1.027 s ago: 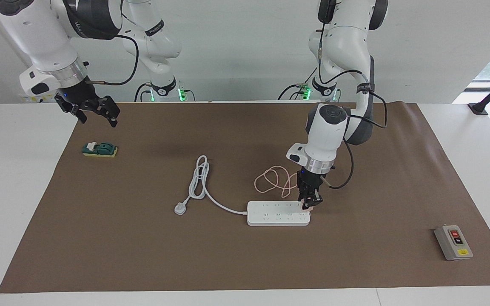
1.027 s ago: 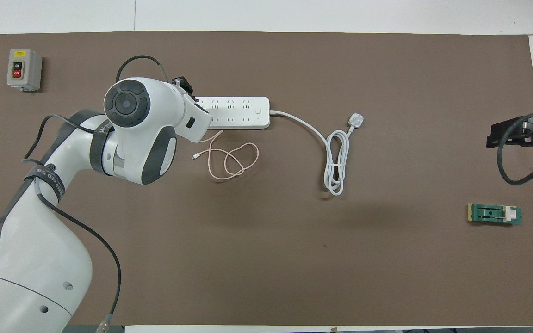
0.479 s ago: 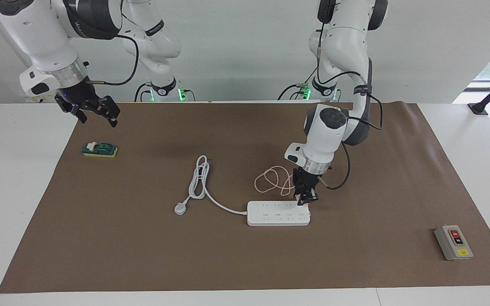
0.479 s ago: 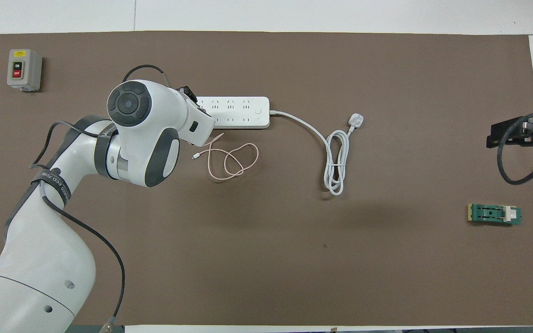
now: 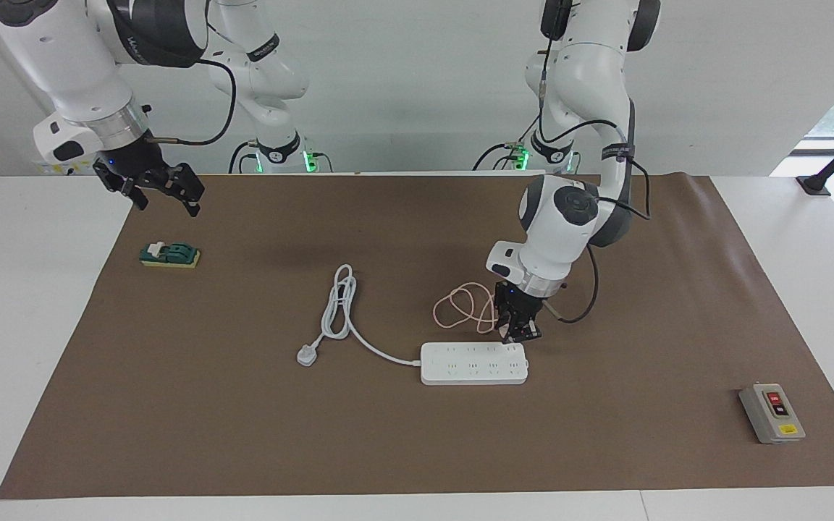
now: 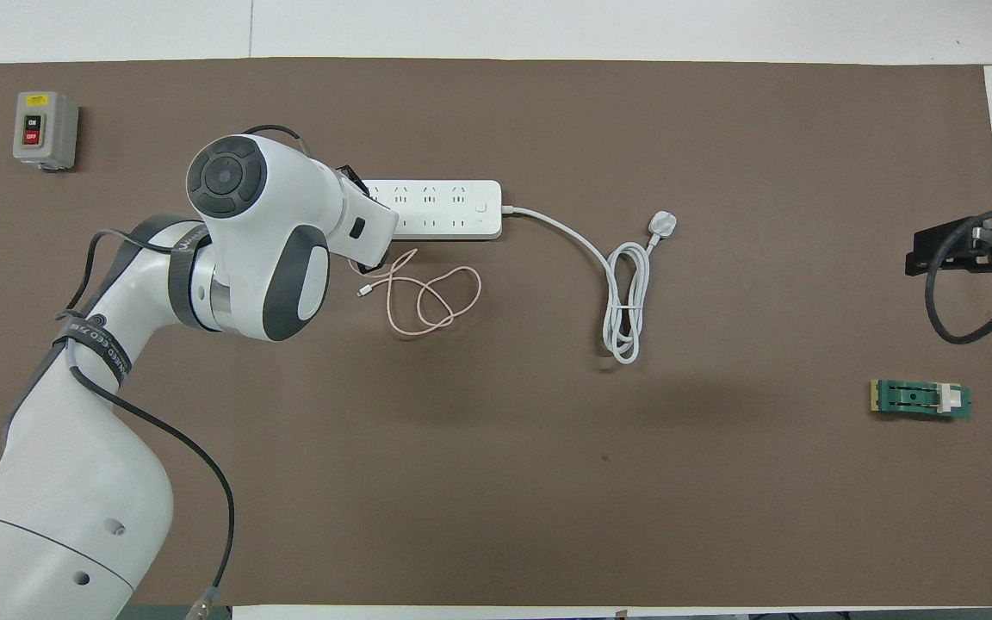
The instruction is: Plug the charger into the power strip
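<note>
A brown mat (image 5: 417,449) covers a white table (image 5: 26,325) before a pale wall (image 5: 417,87).

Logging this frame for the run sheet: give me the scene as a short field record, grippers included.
left gripper: shut on the charger, just above the power strip's end toward the left arm
right gripper: open, waiting above the mat edge near the green switch module
power strip: flat on the brown mat, sockets up, nothing seated in them
charger cable: pink, looped on the mat, nearer the robots than the strip
three-pin plug: on the mat, unplugged
grey on/off switch box: at the left arm's end
</note>
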